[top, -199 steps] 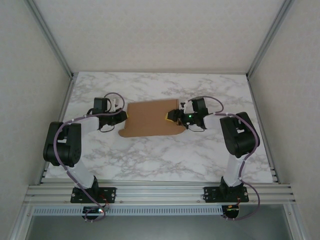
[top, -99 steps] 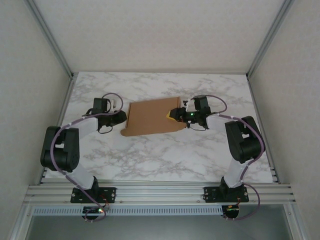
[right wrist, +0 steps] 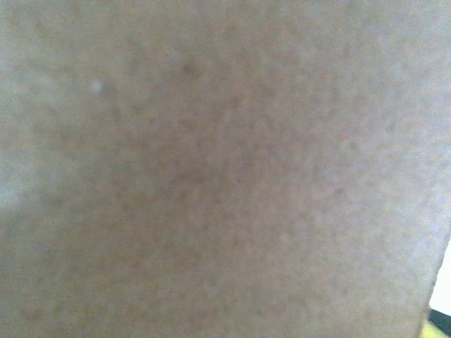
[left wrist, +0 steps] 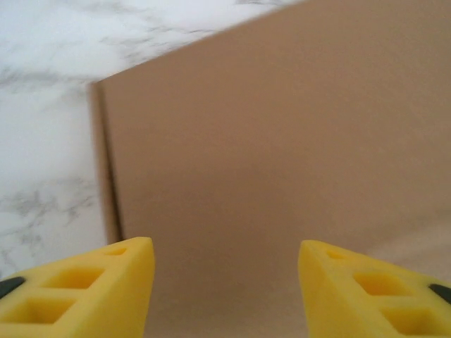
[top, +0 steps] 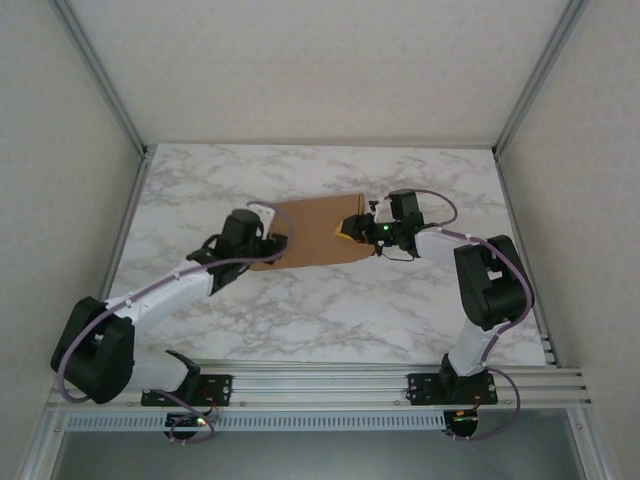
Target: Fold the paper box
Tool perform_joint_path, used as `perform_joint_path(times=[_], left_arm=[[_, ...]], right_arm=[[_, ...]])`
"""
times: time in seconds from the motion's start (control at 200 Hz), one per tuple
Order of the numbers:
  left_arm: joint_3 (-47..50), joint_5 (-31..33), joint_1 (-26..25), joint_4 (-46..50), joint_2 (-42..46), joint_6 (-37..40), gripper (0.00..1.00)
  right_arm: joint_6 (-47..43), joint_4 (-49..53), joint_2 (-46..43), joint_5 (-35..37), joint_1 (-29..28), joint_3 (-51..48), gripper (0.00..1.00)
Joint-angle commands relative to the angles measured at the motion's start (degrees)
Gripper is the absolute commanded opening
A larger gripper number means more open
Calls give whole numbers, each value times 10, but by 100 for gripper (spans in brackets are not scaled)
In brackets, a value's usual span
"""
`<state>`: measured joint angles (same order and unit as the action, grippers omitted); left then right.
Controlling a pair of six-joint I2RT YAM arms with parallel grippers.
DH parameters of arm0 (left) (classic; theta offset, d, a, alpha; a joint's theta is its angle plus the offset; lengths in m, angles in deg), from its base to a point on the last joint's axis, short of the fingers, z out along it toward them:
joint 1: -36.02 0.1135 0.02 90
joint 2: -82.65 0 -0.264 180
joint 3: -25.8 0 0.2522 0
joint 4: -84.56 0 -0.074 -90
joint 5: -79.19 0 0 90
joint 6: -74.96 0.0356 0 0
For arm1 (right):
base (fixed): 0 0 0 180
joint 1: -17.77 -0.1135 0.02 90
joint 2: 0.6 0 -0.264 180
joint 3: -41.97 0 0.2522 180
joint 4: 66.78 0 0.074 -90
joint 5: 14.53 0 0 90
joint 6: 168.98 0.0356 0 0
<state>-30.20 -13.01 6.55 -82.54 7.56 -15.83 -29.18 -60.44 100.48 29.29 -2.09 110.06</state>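
I see the box (top: 310,235) lying mid-counter (top: 300,310), between both arms. My left pincer (left wrist: 224,246) stands open at the box's left side, its yellow fingers (left wrist: 106,282) apart with brown card just ahead of them. My right pincer (top: 346,232) sits at the box's right edge. I cannot tell whether it grips, because blurred card covers its camera.

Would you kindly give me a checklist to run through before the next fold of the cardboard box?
1. Plain brown cardboard paper box resting on white marble table: ok.
2. Left gripper jaws apart: ok.
3. Left gripper over the box's left edge: ok.
4. Right gripper at the box's right edge: ok.
5. Right gripper's hold on the box: cannot tell.
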Motion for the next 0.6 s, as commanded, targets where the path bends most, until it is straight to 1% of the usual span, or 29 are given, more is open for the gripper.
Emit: perform_joint_path(times=[0.0,0.045,0.105,0.255,0.295,0.476,0.596], left_arm=[[57,34,-38,-75,41,149,61],[69,30,-43,-92,45,178,62],[73,25,-44,-101,40,198,63],[57,-32,-46,-64,16,288,64],[51,-24,-47,-62,7,299,64],[42,2,-51,-94,-30,305,65],[37,40,-59,-116,-64,303,64]], right_arm=[[9,47,-2,18,4,5,39],[9,47,0,17,4,6,39],[10,46,2,14,4,6,39],[12,47,4,10,4,7,39],[12,47,5,10,4,7,39],[20,37,12,-1,0,7,40],[22,35,12,-6,-5,7,40]])
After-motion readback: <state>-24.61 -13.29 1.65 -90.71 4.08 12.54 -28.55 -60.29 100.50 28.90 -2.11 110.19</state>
